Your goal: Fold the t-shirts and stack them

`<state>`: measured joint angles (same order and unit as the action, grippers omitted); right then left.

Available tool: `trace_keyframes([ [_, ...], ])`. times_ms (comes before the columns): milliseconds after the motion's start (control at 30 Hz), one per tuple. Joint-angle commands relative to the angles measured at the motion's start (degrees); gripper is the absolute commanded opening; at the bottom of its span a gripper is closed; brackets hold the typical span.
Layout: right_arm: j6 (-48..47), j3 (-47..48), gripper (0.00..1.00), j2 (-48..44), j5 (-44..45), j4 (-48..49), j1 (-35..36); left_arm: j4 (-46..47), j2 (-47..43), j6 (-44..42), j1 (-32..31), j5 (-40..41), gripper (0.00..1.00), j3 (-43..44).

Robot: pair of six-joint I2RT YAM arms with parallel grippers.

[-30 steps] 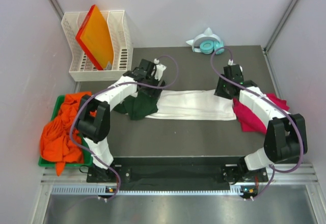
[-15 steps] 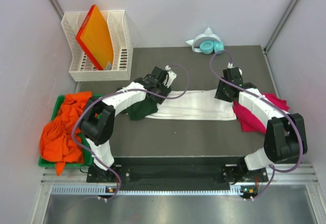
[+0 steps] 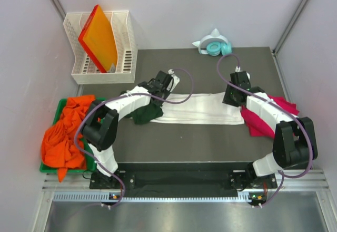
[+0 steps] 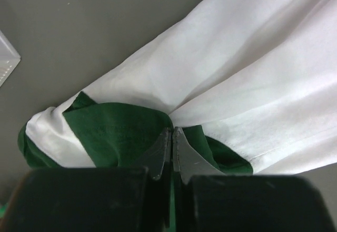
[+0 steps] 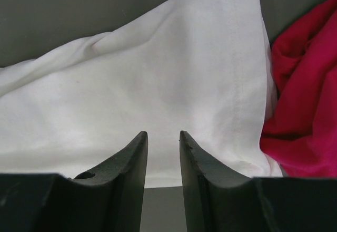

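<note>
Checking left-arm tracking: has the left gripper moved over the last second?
Yes. In the top view the left gripper shifted rightward, away from the white rack, over the white t-shirt.

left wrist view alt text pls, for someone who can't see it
The left gripper, jaws closed, pinches a gathered fold of a white t-shirt where it meets a dark green garment. The white cloth stretches toward the upper right across a dark grey table.

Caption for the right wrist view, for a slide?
Right gripper, jaws slightly apart, over the white t-shirt; crumpled magenta shirt beside its hem.
</note>
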<state>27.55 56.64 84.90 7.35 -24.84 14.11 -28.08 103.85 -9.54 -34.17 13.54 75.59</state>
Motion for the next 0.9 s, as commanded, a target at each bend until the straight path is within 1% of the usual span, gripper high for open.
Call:
trace_keyframes([
  [0, 0.22, 0.40, 0.31, 0.00, -0.41, 2.43, 0.39, 1.97, -7.77, -0.39, 0.33, 4.03, 0.00, -1.67],
  [33, 0.22, 0.31, 0.30, -0.09, -0.32, 2.52, 0.39, 1.45, -10.22, -0.65, 0.51, 4.30, 0.00, -1.76],
  [167, 0.22, -0.04, 0.29, 0.17, -0.59, 2.87, 0.39, -1.01, -14.46, -0.57, 2.53, 4.30, 0.00, -2.64],
  [333, 0.40, 0.75, 0.29, 1.40, -1.11, 3.22, 1.18, -2.16, -19.03, -0.92, 5.52, 3.60, 0.00, -7.29],
  [633, 0.66, 3.04, 0.27, 4.13, -0.85, 2.96, 3.21, -5.76, -22.90, -1.36, 10.70, 2.02, 0.00, -13.27],
  [867, 0.75, 1.98, 0.27, 3.60, -0.59, 3.22, 3.29, -9.01, -25.80, -2.06, 16.93, 4.39, 0.00, -16.79],
])
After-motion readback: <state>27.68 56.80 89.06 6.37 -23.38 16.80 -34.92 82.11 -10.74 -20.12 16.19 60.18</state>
